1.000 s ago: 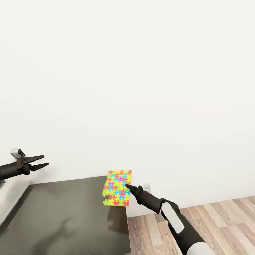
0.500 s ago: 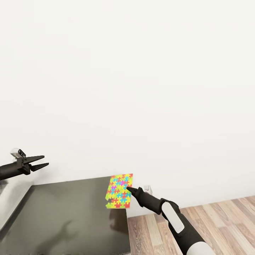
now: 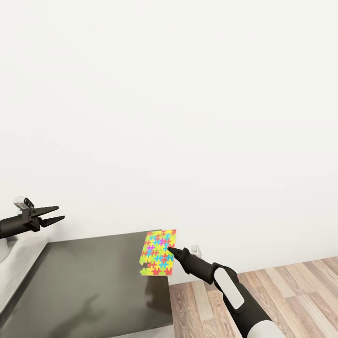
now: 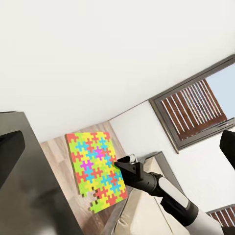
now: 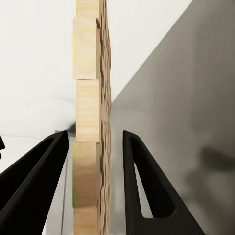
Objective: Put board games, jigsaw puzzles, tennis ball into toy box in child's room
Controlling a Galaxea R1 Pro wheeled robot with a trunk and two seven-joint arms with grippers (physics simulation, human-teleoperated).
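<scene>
Head view shows the right gripper carrying a puzzle upright, pinched at its edge, above the dark cabinet's right corner. Left gripper hangs parted, empty. This looks like transport; next it needs bringing over the toy box, flattening, then releasing.

Jigsaw puzzle in right end effector
</scene>
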